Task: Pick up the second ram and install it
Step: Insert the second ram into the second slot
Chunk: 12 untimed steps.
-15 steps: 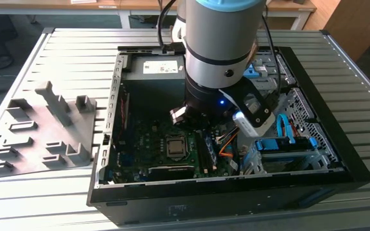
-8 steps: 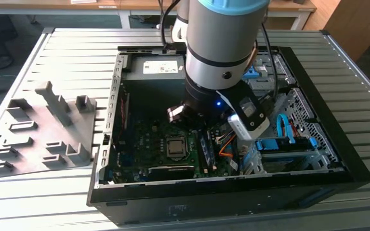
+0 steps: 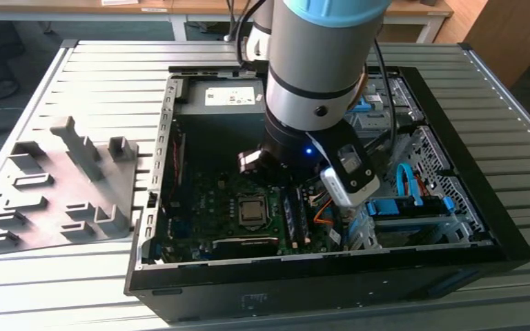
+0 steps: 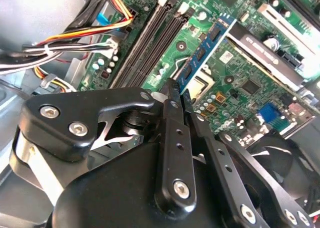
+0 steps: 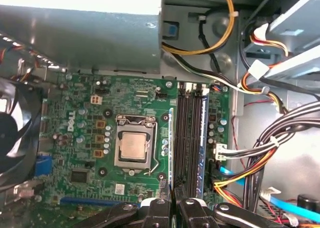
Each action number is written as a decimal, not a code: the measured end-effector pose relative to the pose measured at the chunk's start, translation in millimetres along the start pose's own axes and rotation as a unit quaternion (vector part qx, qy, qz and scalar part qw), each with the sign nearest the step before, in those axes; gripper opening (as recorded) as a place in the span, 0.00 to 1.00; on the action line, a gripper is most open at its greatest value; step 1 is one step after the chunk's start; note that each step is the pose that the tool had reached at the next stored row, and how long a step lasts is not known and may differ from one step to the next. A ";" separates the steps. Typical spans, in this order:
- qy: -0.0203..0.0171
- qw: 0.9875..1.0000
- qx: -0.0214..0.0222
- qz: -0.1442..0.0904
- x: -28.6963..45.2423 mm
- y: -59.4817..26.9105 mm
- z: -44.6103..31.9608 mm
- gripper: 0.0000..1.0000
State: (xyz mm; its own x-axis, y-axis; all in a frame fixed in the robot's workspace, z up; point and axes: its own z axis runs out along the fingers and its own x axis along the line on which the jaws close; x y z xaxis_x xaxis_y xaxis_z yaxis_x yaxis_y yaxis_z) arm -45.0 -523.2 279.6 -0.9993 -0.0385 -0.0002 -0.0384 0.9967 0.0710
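Observation:
The second ram (image 4: 205, 50) is a thin blue-green stick with black chips, and my gripper (image 4: 175, 85) is shut on one end of it. In the first wrist view the ram (image 5: 171, 148) shows edge-on, running out from my gripper (image 5: 172, 203). It hangs above the motherboard (image 5: 100, 112), between the processor socket (image 5: 134, 148) and the black memory slots (image 5: 190, 138), parallel to the slots. A blue edge like another stick (image 5: 205, 133) sits in the slot farthest from the socket. In the exterior view my arm (image 3: 311, 103) reaches down into the open computer case (image 3: 339, 262).
A grey slotted plastic tray (image 3: 63, 186) lies on the table at the exterior view's left. Bundled cables (image 5: 260, 153) crowd the side of the slots away from the socket. A black fan (image 5: 15, 133) and the metal case wall (image 5: 80, 37) border the board.

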 end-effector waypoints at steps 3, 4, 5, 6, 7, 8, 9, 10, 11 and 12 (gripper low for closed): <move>0.000 1.000 0.000 0.006 0.0 0.0 0.3 0.14; 0.000 1.000 0.000 0.006 0.0 0.0 0.3 0.14; 0.000 1.000 0.000 0.006 0.0 0.0 0.4 0.14; 0.000 1.000 0.000 0.006 0.0 0.0 0.5 0.14; 0.000 1.000 0.000 0.006 0.0 0.0 0.7 0.14; 0.000 1.000 0.000 0.006 -0.3 0.0 0.8 0.14; 0.000 1.000 0.000 0.006 -0.5 -0.1 0.9 0.14; 0.000 1.000 0.000 0.006 -0.9 -0.1 1.2 0.14; 0.000 1.000 0.000 0.006 -1.3 -0.1 1.7 0.14; 0.000 1.000 0.000 0.006 -1.7 -0.2 2.4 0.14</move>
State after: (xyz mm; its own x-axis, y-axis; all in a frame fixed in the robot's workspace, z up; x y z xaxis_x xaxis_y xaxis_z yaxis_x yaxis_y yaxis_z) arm -43.3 -523.1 277.2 -0.9997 -0.0261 0.0000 -0.0261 0.9971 0.0714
